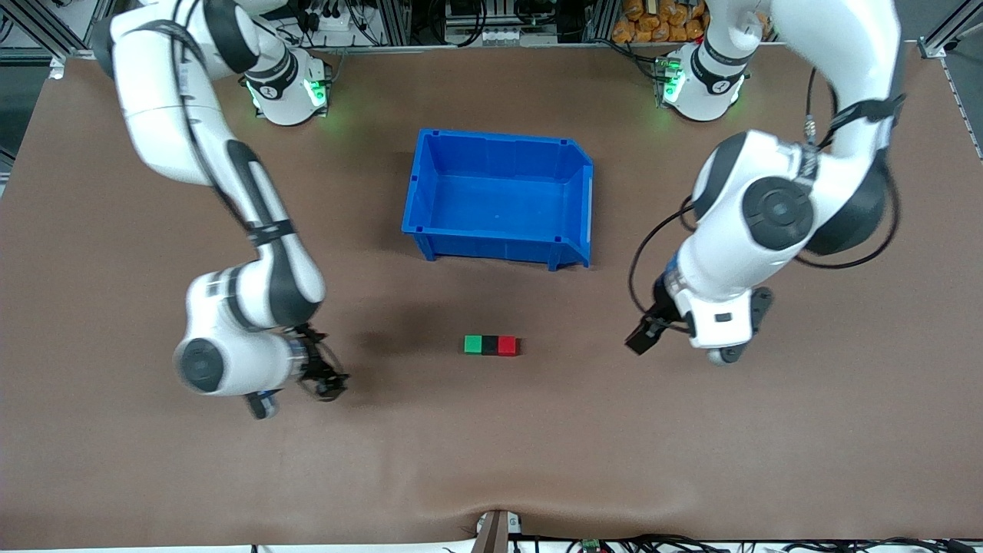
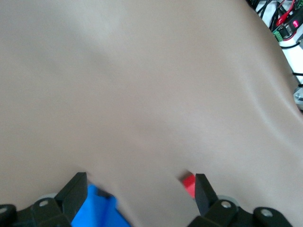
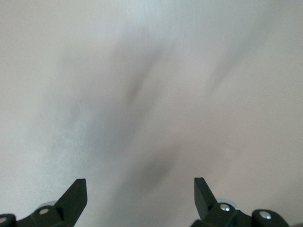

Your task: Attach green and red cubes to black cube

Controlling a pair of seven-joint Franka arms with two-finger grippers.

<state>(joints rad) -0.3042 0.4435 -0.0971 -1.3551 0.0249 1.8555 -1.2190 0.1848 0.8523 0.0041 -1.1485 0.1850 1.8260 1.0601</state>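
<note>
Matte brown worktop [image 1: 153,476] carries my green cube [image 1: 473,344], black cube [image 1: 489,345] and red cube [image 1: 507,346] touching in a row, nearer the camera than the glossy blue bin [image 1: 499,196], while my left pincer [image 1: 642,338] and right pincer [image 1: 326,380] hang wide open, empty.

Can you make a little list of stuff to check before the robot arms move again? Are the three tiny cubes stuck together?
1. Green cube touches the black cube: ok.
2. Red cube touches the black cube's other face: ok.
3. Cubes really locked together, not just side by side: cannot tell.
4. Left hand open and holding nothing, over bare table toward the left arm's end: ok.
5. Right hand open and holding nothing, over bare table toward the right arm's end: ok.
6. Blue bin apart from the cube row, farther from the front camera: ok.
</note>
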